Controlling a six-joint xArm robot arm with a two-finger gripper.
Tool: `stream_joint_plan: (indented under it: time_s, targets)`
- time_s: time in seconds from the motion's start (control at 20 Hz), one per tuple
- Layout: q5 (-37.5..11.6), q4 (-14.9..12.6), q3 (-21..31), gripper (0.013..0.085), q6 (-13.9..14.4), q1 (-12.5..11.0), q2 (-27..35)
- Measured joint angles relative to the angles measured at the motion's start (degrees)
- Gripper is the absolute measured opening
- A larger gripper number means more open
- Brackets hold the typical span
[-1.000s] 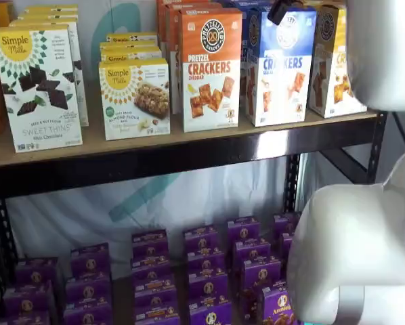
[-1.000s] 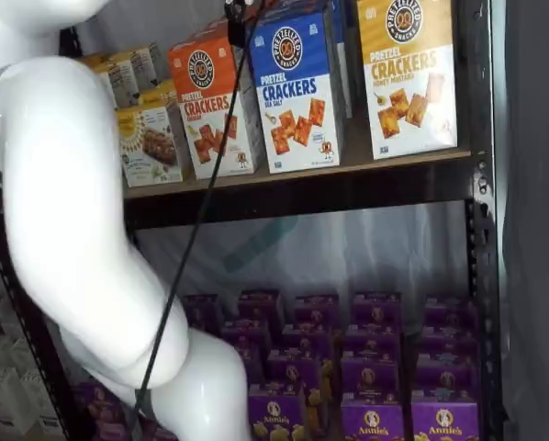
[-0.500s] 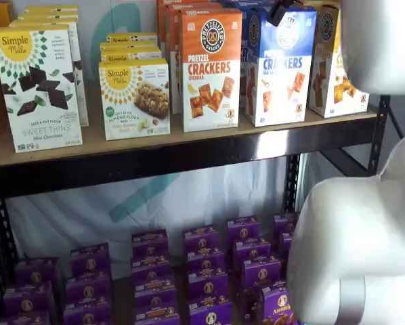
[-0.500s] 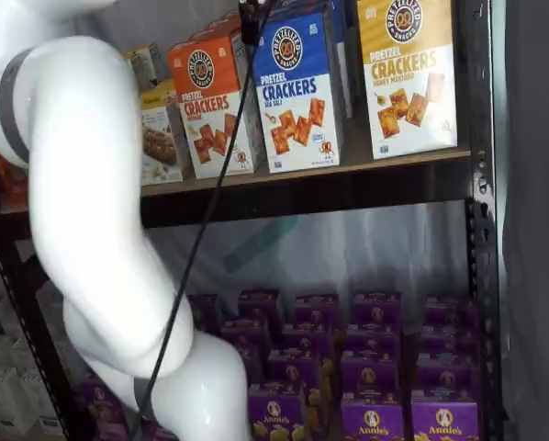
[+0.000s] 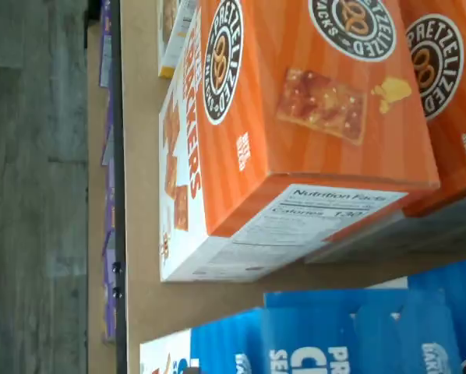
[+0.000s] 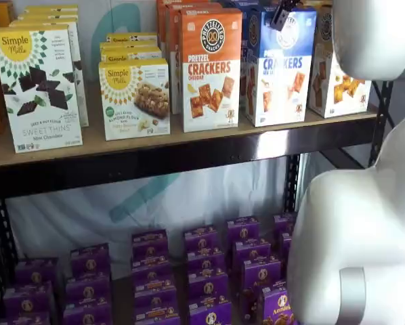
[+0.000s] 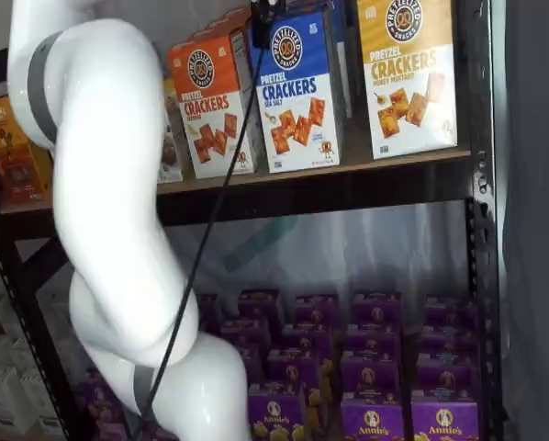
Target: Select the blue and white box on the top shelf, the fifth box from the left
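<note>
One blue and white box (image 6: 280,68) stands upright on the top shelf (image 6: 155,145), between an orange-topped cracker box (image 6: 210,68) and a yellow-topped one (image 7: 406,73). Black tips of the end effector (image 6: 282,13) hang just at its upper front edge, released and gripping nothing

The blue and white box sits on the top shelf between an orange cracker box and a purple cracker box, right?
Not quite. The blue and white box is on the top shelf beside the orange cracker box, but its other neighbour is a yellow-topped cracker box, not purple. Both shelf views show this.
</note>
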Motion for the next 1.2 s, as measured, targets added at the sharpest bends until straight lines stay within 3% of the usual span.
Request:
stream_joint_plan:
  time_s: [0.45,0.75,1.1,1.2]
  targets:
    - [7.21,-4.35,-5.81,0.085,1.04,1.96,4.26]
    - [7.16,-6.39,-5.16,0.085,1.48,3.25,3.95]
    - [6.7,-6.86,-4.3,0.085,1.78,3.83,3.55]
    - [6.23,-6.59,-3.88,0.077,1.8,3.82,3.31]
